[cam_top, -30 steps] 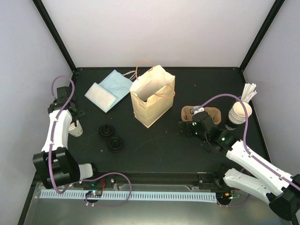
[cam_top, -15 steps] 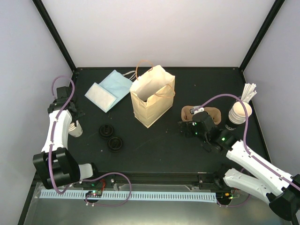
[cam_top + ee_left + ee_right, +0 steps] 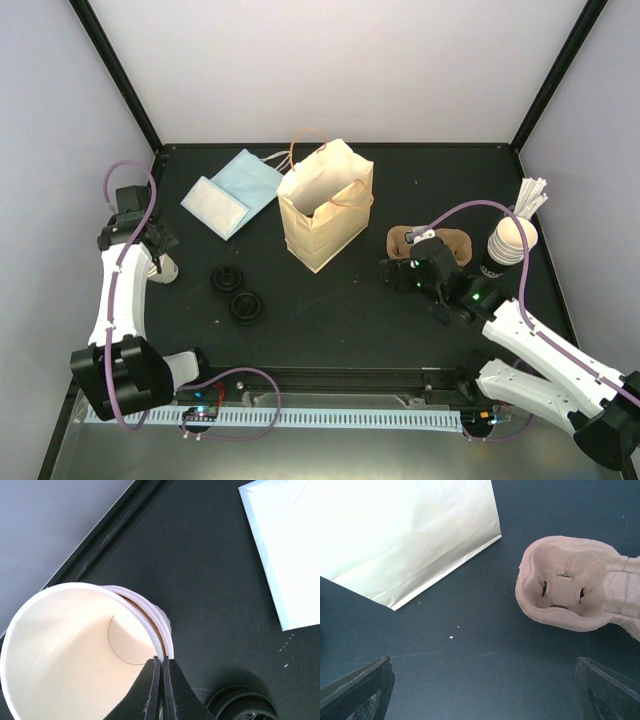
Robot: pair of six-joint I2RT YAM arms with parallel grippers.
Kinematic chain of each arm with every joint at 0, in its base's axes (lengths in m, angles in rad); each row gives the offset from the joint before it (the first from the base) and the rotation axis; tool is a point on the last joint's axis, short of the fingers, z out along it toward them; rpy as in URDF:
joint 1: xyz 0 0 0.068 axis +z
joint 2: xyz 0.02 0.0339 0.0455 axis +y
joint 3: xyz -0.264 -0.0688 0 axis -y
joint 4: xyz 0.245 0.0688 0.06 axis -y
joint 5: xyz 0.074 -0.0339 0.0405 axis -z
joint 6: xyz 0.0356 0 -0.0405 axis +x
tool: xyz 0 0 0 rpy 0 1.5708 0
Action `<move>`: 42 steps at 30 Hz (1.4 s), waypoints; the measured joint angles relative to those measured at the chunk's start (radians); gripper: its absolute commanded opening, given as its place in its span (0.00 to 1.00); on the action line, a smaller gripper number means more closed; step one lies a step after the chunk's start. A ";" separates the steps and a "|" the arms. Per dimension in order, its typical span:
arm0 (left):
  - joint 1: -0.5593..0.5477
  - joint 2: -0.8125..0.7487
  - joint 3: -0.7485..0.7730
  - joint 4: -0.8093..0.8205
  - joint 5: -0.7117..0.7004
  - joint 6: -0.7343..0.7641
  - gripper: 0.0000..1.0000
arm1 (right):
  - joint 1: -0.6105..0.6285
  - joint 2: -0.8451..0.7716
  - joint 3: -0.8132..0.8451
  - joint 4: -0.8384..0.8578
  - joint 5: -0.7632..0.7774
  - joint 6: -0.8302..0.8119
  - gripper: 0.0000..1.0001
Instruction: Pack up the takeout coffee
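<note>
Left wrist view: the left claw (image 3: pixel 161 660) is pinched on the rim of the paper cup (image 3: pixel 65 645), which fills the lower left. A black lid (image 3: pixel 242 707) sits lower right. The right claw (image 3: pixel 482 670) stands wide apart.

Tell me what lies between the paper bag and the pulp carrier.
Only bare black tabletop separates the tan paper bag from the brown pulp cup carrier; the right wrist view shows it.
</note>
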 measured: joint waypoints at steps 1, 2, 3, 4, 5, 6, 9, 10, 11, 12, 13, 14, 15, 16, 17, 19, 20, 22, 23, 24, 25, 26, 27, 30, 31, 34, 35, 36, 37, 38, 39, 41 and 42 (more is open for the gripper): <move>-0.005 0.001 0.001 -0.003 -0.004 0.000 0.02 | 0.000 0.000 0.000 0.000 0.000 0.000 1.00; -0.013 0.002 0.003 -0.007 -0.013 0.000 0.01 | 0.000 0.000 0.000 0.000 0.000 0.000 1.00; -0.025 0.002 0.006 -0.015 -0.028 -0.001 0.02 | 0.000 0.000 0.000 0.000 0.000 0.000 1.00; -0.042 0.002 0.011 -0.026 -0.043 -0.004 0.02 | 0.000 0.000 0.000 0.000 0.000 0.000 1.00; -0.064 0.003 0.017 -0.035 -0.063 -0.009 0.03 | 0.000 0.000 0.000 0.000 0.000 0.000 1.00; -0.097 0.003 0.023 -0.045 -0.094 -0.014 0.03 | 0.000 0.000 0.000 0.000 -0.001 0.000 1.00; -0.172 0.001 0.031 -0.060 -0.164 -0.031 0.02 | 0.000 0.000 0.000 0.000 -0.002 0.000 1.00; -0.183 0.001 0.031 -0.061 -0.177 -0.033 0.02 | 0.000 0.000 0.000 0.000 -0.003 0.000 1.00; -0.187 0.001 0.031 -0.061 -0.190 -0.035 0.01 | 0.000 0.000 0.000 0.000 -0.005 0.000 1.00; -0.187 0.002 0.031 -0.063 -0.199 -0.040 0.01 | 0.000 0.000 0.000 0.000 -0.006 0.000 1.00; -0.188 0.003 0.031 -0.068 -0.204 -0.046 0.02 | 0.000 0.000 0.000 0.000 -0.007 0.000 1.00; -0.191 0.008 0.031 -0.074 -0.209 -0.050 0.01 | 0.000 0.000 0.000 0.000 -0.008 0.000 1.00; -0.196 0.014 0.032 -0.079 -0.214 -0.053 0.02 | 0.000 0.000 0.000 0.000 -0.008 0.000 1.00; -0.205 0.024 0.032 -0.087 -0.224 -0.054 0.02 | 0.000 0.000 0.000 0.000 -0.008 0.000 1.00; -0.210 0.031 0.033 -0.091 -0.232 -0.055 0.02 | 0.000 0.000 0.000 0.000 -0.010 0.000 1.00; -0.219 0.050 0.040 -0.107 -0.251 -0.055 0.02 | 0.000 0.000 0.000 0.000 -0.011 0.000 1.00; -0.219 0.054 0.045 -0.115 -0.251 -0.055 0.02 | 0.000 0.000 0.000 0.000 -0.011 0.000 1.00; -0.220 0.053 0.053 -0.117 -0.219 -0.052 0.02 | 0.000 0.000 0.000 0.000 -0.011 0.000 1.00; -0.220 0.048 0.055 -0.114 -0.197 -0.049 0.01 | 0.000 0.000 0.000 0.000 -0.013 0.000 1.00; -0.220 0.042 0.055 -0.113 -0.178 -0.045 0.02 | 0.000 0.000 0.000 0.001 -0.018 -0.001 1.00; -0.220 0.037 0.055 -0.113 -0.164 -0.042 0.01 | 0.000 0.002 0.000 0.001 -0.025 -0.004 1.00; -0.220 0.030 0.055 -0.113 -0.153 -0.039 0.02 | -0.001 0.005 0.000 0.006 -0.042 -0.011 0.99; -0.220 0.023 0.055 -0.113 -0.141 -0.036 0.02 | -0.002 0.010 0.000 0.012 -0.064 -0.019 0.99; -0.214 0.003 0.056 -0.115 -0.117 -0.029 0.01 | -0.003 0.024 0.000 0.039 -0.159 -0.048 0.99; -0.212 -0.002 0.059 -0.117 -0.111 -0.027 0.02 | -0.003 0.026 0.000 0.048 -0.180 -0.054 0.99; -0.212 -0.002 0.068 -0.120 -0.117 -0.023 0.01 | -0.003 0.027 0.000 0.076 -0.235 -0.068 0.99; -0.212 -0.002 0.069 -0.124 -0.132 -0.023 0.02 | -0.003 0.027 0.000 0.082 -0.245 -0.071 1.00; -0.213 0.001 0.069 -0.133 -0.149 -0.024 0.02 | -0.003 0.027 0.000 0.084 -0.256 -0.073 0.99; -0.213 0.005 0.069 -0.143 -0.164 -0.025 0.02 | -0.003 0.027 0.000 0.085 -0.259 -0.076 0.99; -0.213 0.010 0.069 -0.147 -0.170 -0.025 0.02 | -0.003 0.027 0.000 0.085 -0.262 -0.079 0.99; -0.213 0.016 0.069 -0.152 -0.170 -0.024 0.02 | -0.003 0.027 0.000 0.085 -0.262 -0.084 0.99; -0.212 0.029 0.068 -0.154 -0.154 -0.024 0.02 | -0.003 0.027 0.000 0.085 -0.262 -0.089 1.00; -0.212 0.032 0.066 -0.153 -0.136 -0.024 0.01 | -0.003 0.028 0.000 0.085 -0.262 -0.090 0.99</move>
